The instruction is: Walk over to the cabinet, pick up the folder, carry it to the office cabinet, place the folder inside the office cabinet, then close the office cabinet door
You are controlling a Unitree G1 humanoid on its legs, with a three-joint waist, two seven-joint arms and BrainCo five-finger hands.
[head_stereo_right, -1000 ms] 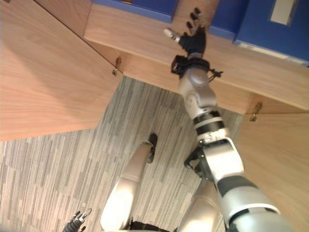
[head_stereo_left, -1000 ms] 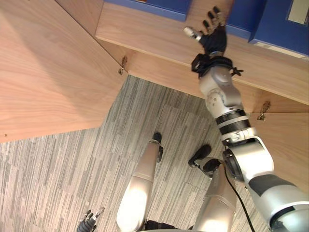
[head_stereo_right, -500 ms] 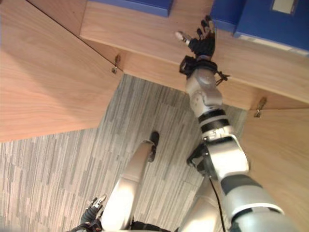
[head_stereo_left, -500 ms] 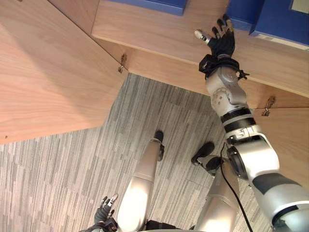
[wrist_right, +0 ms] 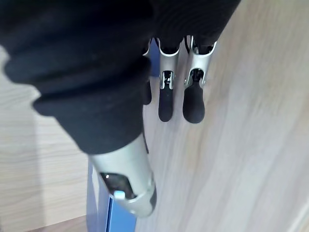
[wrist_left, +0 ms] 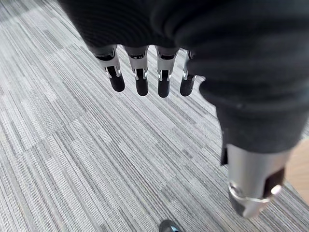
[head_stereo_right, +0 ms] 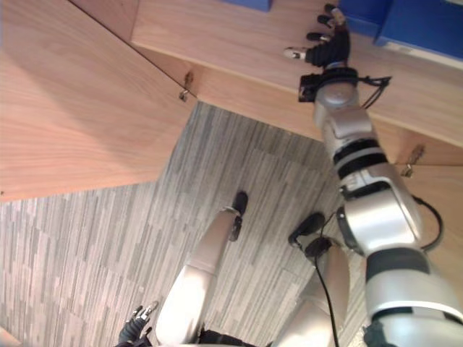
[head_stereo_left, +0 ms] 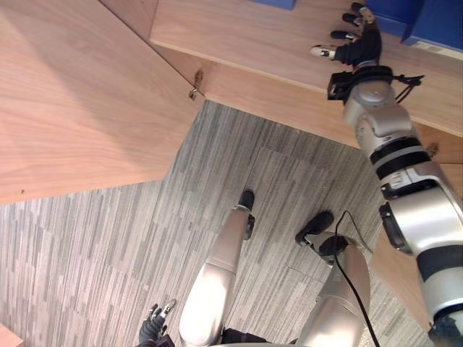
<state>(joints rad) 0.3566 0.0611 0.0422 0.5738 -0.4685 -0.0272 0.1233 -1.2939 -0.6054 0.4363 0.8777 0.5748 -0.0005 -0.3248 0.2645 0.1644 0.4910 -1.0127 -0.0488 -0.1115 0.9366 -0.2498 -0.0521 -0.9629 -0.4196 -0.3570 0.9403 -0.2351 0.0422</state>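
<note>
Folder (head_stereo_left: 438, 18), blue, apparently already set on the office cabinet shelf (head_stereo_left: 246, 36), just beside the right hand (head_stereo_left: 359, 49). Fingers there spread and straight, holding nothing. Left hand (wrist_left: 142, 82) low over the carpet floor (head_stereo_left: 108, 238), fingers relaxed, empty. Cabinet door (head_stereo_left: 79, 108) wide open; closing not yet done.

Right hand (head_stereo_left: 359, 49) stretched far forward with fingers spread; left hand (head_stereo_left: 153, 330) hangs low, fingers relaxed.
</note>
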